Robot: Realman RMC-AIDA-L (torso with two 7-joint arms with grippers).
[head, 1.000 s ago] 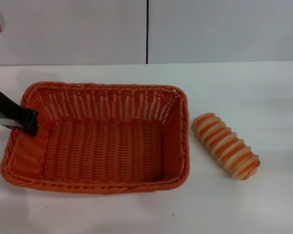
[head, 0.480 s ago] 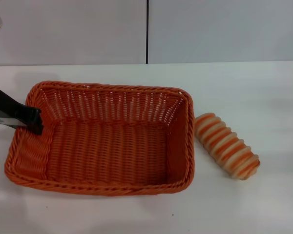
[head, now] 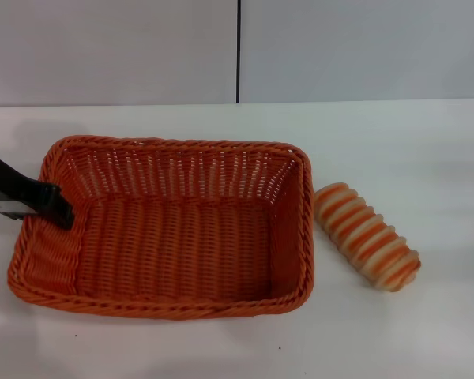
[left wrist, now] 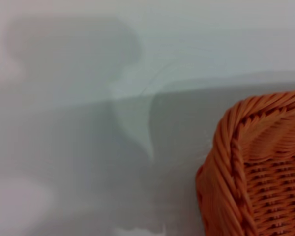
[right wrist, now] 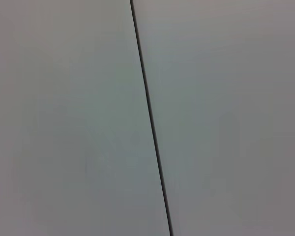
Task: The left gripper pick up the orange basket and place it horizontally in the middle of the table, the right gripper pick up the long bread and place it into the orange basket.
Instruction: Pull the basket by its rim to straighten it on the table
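Observation:
The orange basket [head: 182, 145] lies lengthwise across the white table [head: 395, 134], left of centre in the head view. My left gripper [head: 55, 208] reaches in from the left edge, its black fingers opening over the basket's short left rim. One corner of the basket [left wrist: 255, 162] shows at the lower right of the left wrist view, with bare table beside it. The long bread [head: 366, 235], cream with orange stripes, lies at an angle on the table just right of the basket, a small gap between them. The right gripper is out of view.
A grey wall with a dark vertical seam [head: 238, 51] runs behind the table; the right wrist view shows only that wall and its seam [right wrist: 150, 118]. Bare tabletop extends in front of the basket and to the right of the bread.
The basket has slid a little to the right with the left gripper on its rim, and its right end now sits closer to the bread. The bread has not moved.

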